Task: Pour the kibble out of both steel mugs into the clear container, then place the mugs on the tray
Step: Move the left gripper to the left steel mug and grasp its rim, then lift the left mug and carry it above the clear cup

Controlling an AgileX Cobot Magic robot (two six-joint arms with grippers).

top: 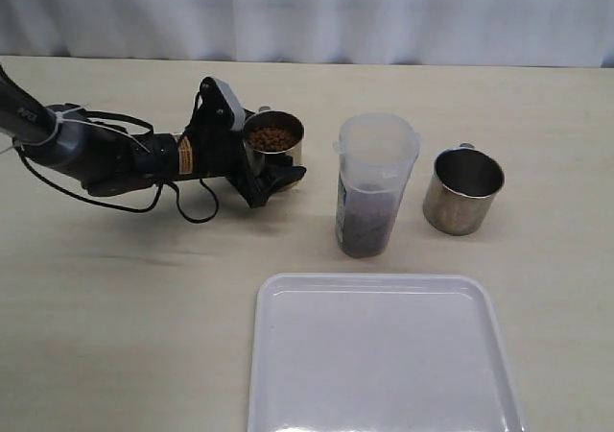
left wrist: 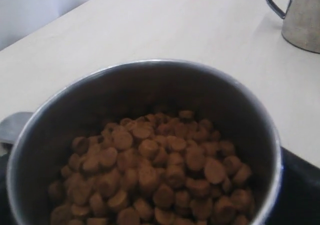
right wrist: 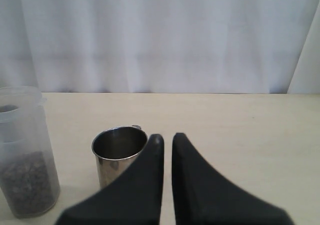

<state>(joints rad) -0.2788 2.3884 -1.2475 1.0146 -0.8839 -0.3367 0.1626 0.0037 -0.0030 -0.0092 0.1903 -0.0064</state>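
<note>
Steel mug (top: 286, 152), kibble-filled, axis vertical; left tool (top: 270, 167) spread around it; right tool (right wrist: 166, 138) clenched.

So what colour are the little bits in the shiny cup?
Reddish-brown. The kibble shows best in the left wrist view, heaped inside the steel mug.

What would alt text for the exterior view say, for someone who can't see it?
A black robot arm reaches in from the left, its pincer straddling a steel mug full of kibble. To its right stand a partly filled clear container and an empty steel mug; a white tray lies nearest the camera.
</note>
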